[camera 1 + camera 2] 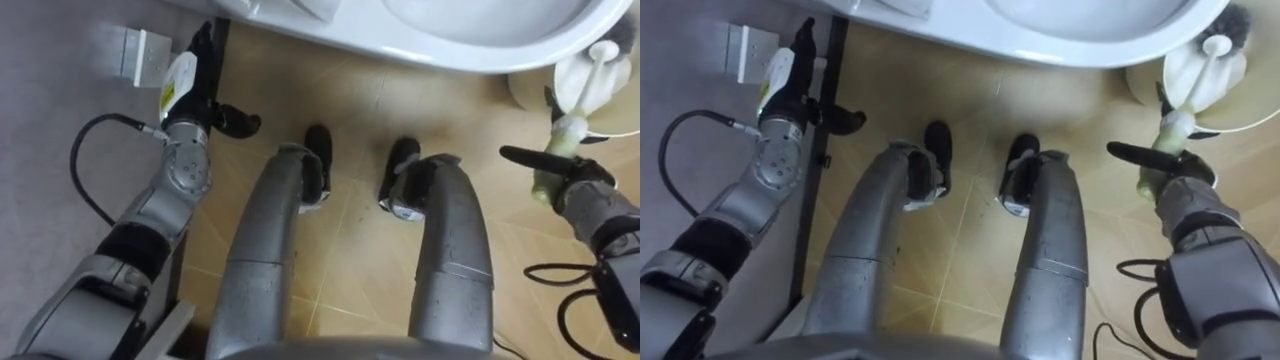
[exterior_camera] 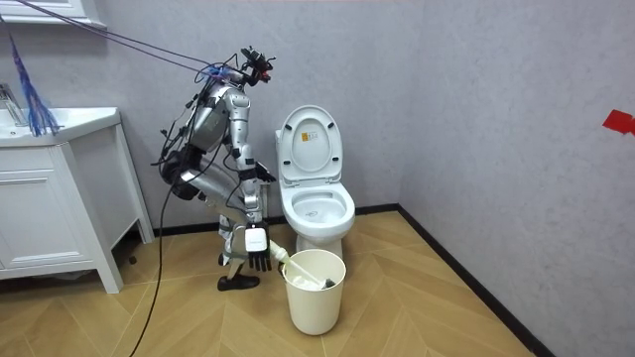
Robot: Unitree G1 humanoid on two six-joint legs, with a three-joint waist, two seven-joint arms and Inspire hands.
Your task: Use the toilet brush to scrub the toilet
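near right: right hand [image 1: 578, 190] is open at the handle of the toilet brush [image 1: 565, 130], whose head sits in the white bin [image 2: 317, 302] just right of the toilet. near left: left hand [image 1: 203, 75] by the wall, fingers straight, holding nothing. far: toilet bowl [image 1: 450, 35], lid raised. judgement: brush not yet grasped; carrying it across and scrubbing the bowl are not yet done.

A white ceramic toilet [image 1: 450, 40] and tan wooden floor [image 1: 350, 130] are viewed closely from above by both eye views, distantly and frontally by the room view.
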